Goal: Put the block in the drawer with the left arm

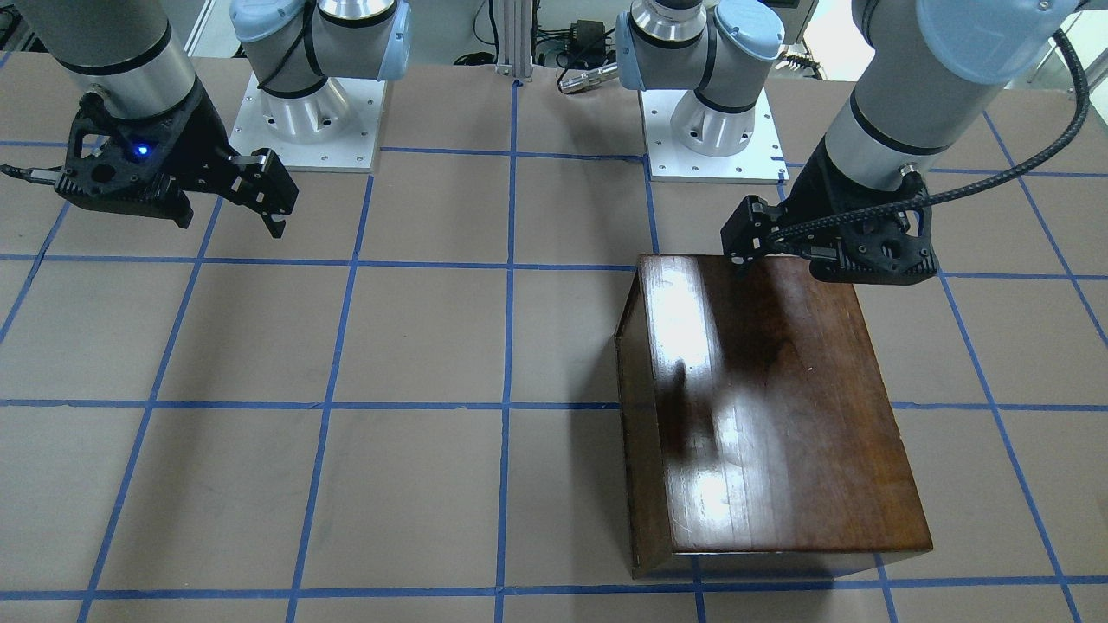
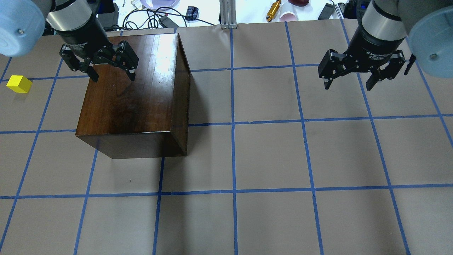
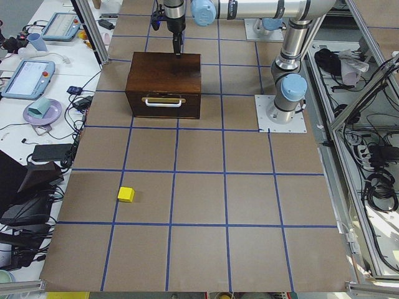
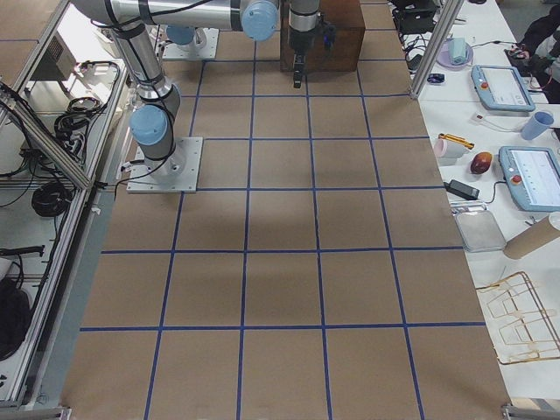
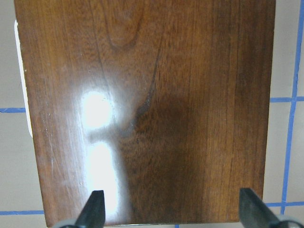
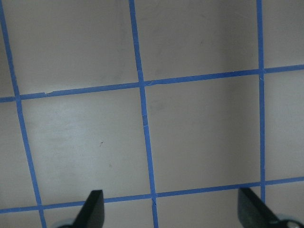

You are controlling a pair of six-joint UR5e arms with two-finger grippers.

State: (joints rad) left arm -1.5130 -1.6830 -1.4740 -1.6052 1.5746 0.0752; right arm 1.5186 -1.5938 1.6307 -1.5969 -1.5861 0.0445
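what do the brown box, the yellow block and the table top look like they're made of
Brown box: wood, probably varnished; grain lines show and its top throws back the lights as glossy glare.
Yellow block: unclear, painted wood or plastic; even bright colour, dull faces, sharp edges.
Table top: looks like matte brown paper or card, flat and without glare.

drawer (image 3: pixel 163 104): only its front panel and handle show, the panel only in the left side view, the handle also in the left wrist view; its inside is hidden within the box (image 2: pixel 131 92).
block (image 2: pixel 19 84): sits close to the overhead view's left edge.
left end effector (image 5: pixel 173 211): the wrist view cuts it down to two fingertips at the bottom edge.
box, right side view: cut off by the top edge and partly behind the right arm (image 4: pixel 306 26).
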